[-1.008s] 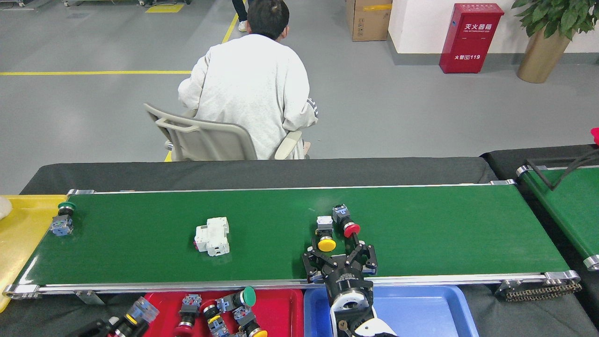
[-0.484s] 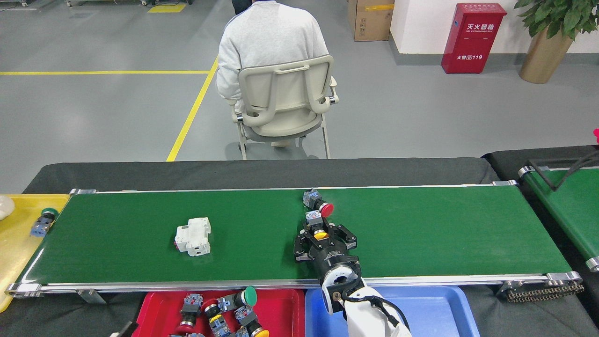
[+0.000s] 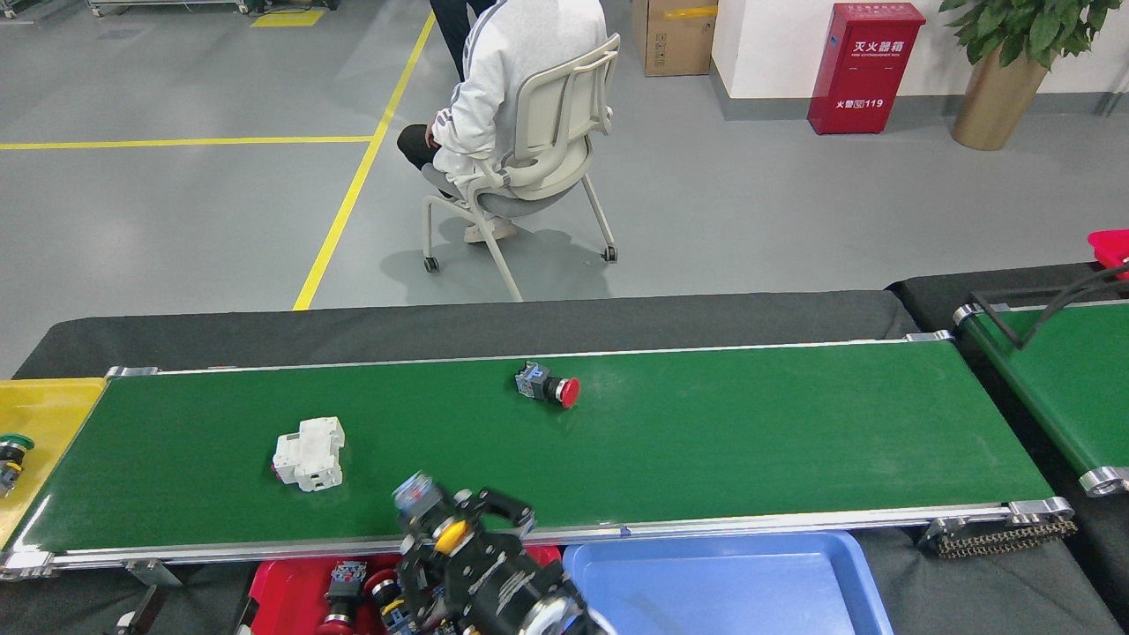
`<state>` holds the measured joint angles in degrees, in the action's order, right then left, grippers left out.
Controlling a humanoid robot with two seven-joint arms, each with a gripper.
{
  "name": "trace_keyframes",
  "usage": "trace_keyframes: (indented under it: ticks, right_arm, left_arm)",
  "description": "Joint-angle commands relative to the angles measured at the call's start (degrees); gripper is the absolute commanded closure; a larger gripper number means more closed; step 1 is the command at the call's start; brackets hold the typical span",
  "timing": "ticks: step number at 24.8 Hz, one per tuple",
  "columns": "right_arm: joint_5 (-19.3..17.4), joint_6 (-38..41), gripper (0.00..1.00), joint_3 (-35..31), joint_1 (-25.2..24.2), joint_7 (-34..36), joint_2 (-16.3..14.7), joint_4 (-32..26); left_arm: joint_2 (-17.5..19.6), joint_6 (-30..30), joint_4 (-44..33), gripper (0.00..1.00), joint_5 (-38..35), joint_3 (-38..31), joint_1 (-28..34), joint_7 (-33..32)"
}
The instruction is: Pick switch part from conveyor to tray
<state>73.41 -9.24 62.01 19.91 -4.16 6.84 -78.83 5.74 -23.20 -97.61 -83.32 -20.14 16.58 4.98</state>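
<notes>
Green belting fills the middle of the head view: the conveyor (image 3: 706, 441) runs left to right between silver rails. On it lie a red-capped push-button switch (image 3: 549, 386), on its side near the far rail, and a white circuit breaker (image 3: 309, 453) toward the left end; the two are well apart.

At the near rail the right gripper (image 3: 452, 538) comes up from the bottom edge, its black fingers (image 3: 498, 510) clamped around a yellow-capped switch part (image 3: 437, 520). The part's grey-blue body points up and left, and its yellow cap sits between the fingers. Gripper and part hang over the near rail, above the red tray (image 3: 269, 582), which holds several other push-button switches (image 3: 344, 586). Just right of it sits a blue tray (image 3: 714, 582), with nothing visible inside.

The left gripper is only just in the picture, at the bottom edge toward the left.

A yellow tray (image 3: 44, 414) sits at the conveyor's left end, with a green-capped switch (image 3: 12, 451) in it at the view's edge. To the right a second green belt (image 3: 1058, 379) is partly seen.

Beyond the conveyor, a person in a white top (image 3: 498, 79) sits on a pale chair (image 3: 547, 150) on the grey floor. A red fire-extinguisher cabinet (image 3: 864, 66), a cardboard box (image 3: 675, 35) and a potted plant (image 3: 1005, 70) stand along the far wall.
</notes>
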Motion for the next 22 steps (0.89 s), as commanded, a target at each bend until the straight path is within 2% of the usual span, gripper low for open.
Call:
trace_keyframes:
  ticks: [1, 3, 5, 8, 10, 13, 15, 17, 19, 22]
  right_arm:
    - [0.2, 0.5, 0.01, -0.1, 0.5, 0.8, 0.0, -1.0]
    - [0.2, 0.0, 0.01, -1.0, 0.0, 0.8, 0.1, -1.5]
    - [0.2, -0.1, 0.01, -4.7, -1.4, 0.8, -1.0, -4.3]
    - [0.2, -0.2, 0.01, -11.1, -6.9, 0.9, -3.5, -9.4]
    - [0.3, -1.9, 0.01, -19.8, -12.4, 2.1, -5.0, -13.9]
    - [1.4, -9.6, 0.01, -30.9, -19.4, 5.7, -6.1, -17.8]
    - [1.9, -13.2, 0.01, -36.6, -23.6, 8.0, -9.8, -19.3]
    - [1.8, -13.3, 0.01, -42.1, -28.0, 9.4, -14.2, -20.3]
    - [1.2, -12.4, 0.01, -46.7, -31.7, 10.6, -17.0, -20.5]
    - [-4.0, -6.3, 0.01, -55.4, -35.8, 11.1, -19.1, -20.7]
  left_arm:
    - [-0.1, 2.9, -0.6, 0.0, -1.7, 1.6, -3.1, -4.5]
    - [-0.7, 5.9, 0.0, 0.0, -4.5, 4.2, -5.7, -6.4]
    - [-1.8, 8.6, 0.0, 0.0, -6.6, 6.4, -7.3, -6.7]
    - [-3.0, 11.2, 2.3, 0.0, -10.2, 8.4, -10.4, -7.6]
    - [-3.4, 11.9, 5.8, 0.0, -10.8, 8.3, -13.4, -8.9]
    - [-3.1, 12.0, 11.7, 0.0, -10.8, 7.6, -17.1, -9.2]
    - [-2.7, 12.0, 15.3, 0.0, -10.8, 5.7, -19.7, -9.2]
    - [-2.2, 12.0, 18.8, 0.0, -10.8, 3.8, -22.3, -9.2]
    - [-1.3, 12.1, 21.7, 0.0, -10.8, 3.4, -24.5, -9.2]
    - [0.4, 13.7, 25.8, 0.0, -10.8, 3.5, -27.5, -9.2]
